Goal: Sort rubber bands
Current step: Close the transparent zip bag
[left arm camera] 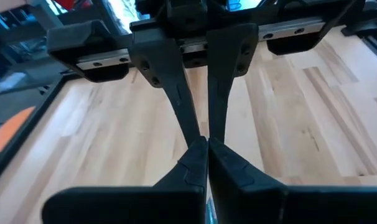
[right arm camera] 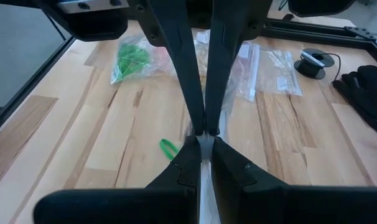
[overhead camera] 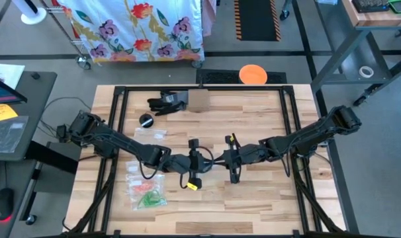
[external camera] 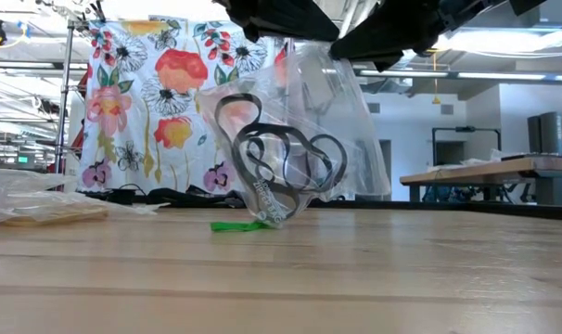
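Note:
A clear plastic bag (external camera: 304, 121) with several dark rubber bands (external camera: 281, 158) inside hangs over the table's middle. Its lower corner (external camera: 270, 217) reaches down to the wood. My left gripper (overhead camera: 209, 161) and my right gripper (overhead camera: 218, 160) meet tip to tip above it, both shut on its top. One loose green rubber band (external camera: 236, 225) lies flat on the table under the bag, also seen in the right wrist view as a green rubber band (right arm camera: 168, 148). More rubber bands, green (overhead camera: 149, 199) and red (overhead camera: 144, 188), lie in bags at the near left. My left gripper pinches the bag's top edge (left arm camera: 207, 208) between its two fingers, coming level and slightly downward from the table's left. The fingers themselves hide most of the contact. The bag hangs below. My right gripper pinches the bag's top edge (right arm camera: 206, 155) between its two fingers, coming slightly downward from the table's right, its tips against my left gripper's tips. The clear film hangs slack below, its lower corner at the table.
Flat clear bags (overhead camera: 152, 135) lie at the left. A black roll (overhead camera: 146, 120), a black glove (overhead camera: 167, 102) and a cardboard box (overhead camera: 199, 100) sit toward the far edge. A black frame (overhead camera: 114, 92) runs around the table. The near right has bare wood (overhead camera: 260, 205).

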Tool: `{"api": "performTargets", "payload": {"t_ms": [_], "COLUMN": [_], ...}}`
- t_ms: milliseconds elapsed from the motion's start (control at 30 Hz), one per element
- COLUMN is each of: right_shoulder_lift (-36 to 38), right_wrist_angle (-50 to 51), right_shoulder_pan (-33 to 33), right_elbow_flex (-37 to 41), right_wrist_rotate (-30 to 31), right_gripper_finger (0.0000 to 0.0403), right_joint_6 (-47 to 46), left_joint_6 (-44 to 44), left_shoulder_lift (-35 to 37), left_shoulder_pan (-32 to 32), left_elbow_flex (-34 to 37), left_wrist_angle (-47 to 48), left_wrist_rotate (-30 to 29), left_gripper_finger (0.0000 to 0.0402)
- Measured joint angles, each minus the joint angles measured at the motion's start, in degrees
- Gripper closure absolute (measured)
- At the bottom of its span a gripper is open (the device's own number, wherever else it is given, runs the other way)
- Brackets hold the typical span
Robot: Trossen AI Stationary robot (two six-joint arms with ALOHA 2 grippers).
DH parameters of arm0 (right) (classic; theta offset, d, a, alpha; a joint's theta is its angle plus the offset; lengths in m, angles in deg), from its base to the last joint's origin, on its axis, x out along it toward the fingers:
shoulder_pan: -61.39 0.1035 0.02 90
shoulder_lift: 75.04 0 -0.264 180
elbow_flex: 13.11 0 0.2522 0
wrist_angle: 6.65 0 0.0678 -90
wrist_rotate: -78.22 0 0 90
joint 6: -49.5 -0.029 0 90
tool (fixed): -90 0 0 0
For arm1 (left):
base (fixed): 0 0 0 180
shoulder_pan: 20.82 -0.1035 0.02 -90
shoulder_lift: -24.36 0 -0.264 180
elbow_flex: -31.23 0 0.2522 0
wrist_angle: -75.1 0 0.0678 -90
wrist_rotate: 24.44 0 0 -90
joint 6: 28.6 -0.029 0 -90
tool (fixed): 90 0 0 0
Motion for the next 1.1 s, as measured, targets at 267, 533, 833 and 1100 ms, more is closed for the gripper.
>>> {"api": "performTargets", "payload": {"t_ms": [267, 533, 833, 1100], "right_shoulder_lift": [0.15, 0.04, -0.07, -0.07], "right_wrist_angle": [-0.77, 2.1, 1.64, 1.39], "right_shoulder_pan": [-0.02, -0.12, -0.13, -0.13], "right_elbow_flex": [-0.28, 0.09, 0.05, 0.05], "right_wrist_rotate": [0.04, -0.11, -0.11, -0.09], "right_gripper_finger": [0.0385, 0.0385, 0.0385, 0.0385], "right_joint_6": [0.0, -0.61, -0.56, -0.39], "left_joint_6": [-1.33, -2.16, 4.66, 3.74], "left_shoulder_lift": [2.9, 3.82, 3.85, 3.82], "left_shoulder_pan": [1.53, 1.67, 1.58, 1.54], "left_elbow_flex": [0.09, -0.06, 0.0, 0.02], "left_wrist_angle": [0.69, -0.31, -0.51, -0.06], "left_wrist_rotate": [-1.91, -3.87, -4.63, 2.12], "left_gripper_finger": [0.0401, 0.0401, 0.04, 0.033]}}
